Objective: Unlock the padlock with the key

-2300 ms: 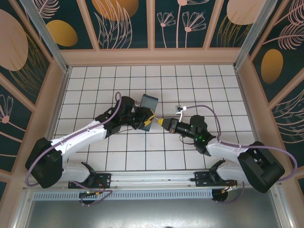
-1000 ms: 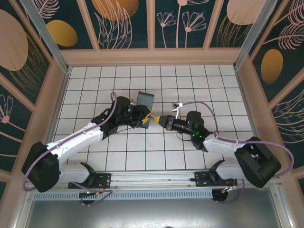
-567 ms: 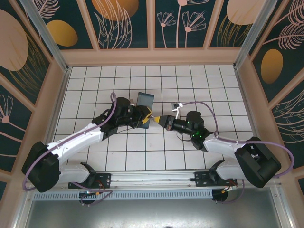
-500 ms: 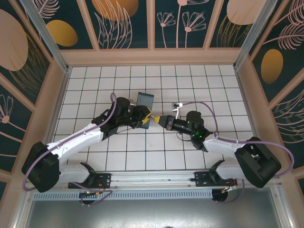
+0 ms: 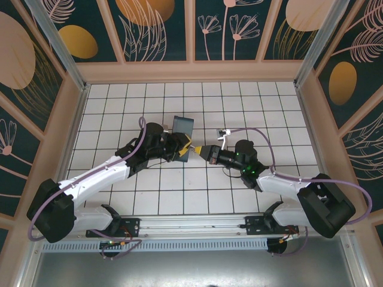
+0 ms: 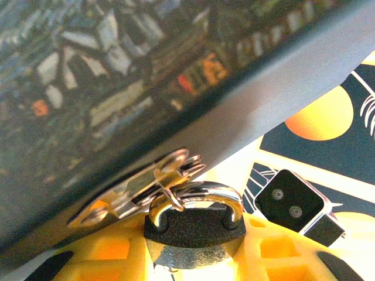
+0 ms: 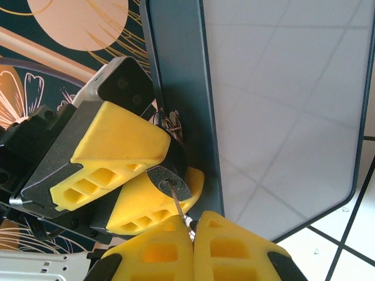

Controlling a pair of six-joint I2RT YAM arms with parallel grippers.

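Right wrist view, lower centre of the frame: the right end effector (image 7: 192,229) has its yellow fingers pressed together on the key (image 7: 177,202), whose thin blade runs up to the round keyhole face of the padlock (image 7: 170,180). Left wrist view, bottom centre, shows the left end effector (image 6: 193,252) clamped on that dark padlock, its silvery shackle (image 6: 199,192) hooked through the latch (image 6: 137,187) of the box (image 6: 117,88).

One padlock (image 6: 196,225), one key (image 7: 177,205) — one box (image 5: 184,126)
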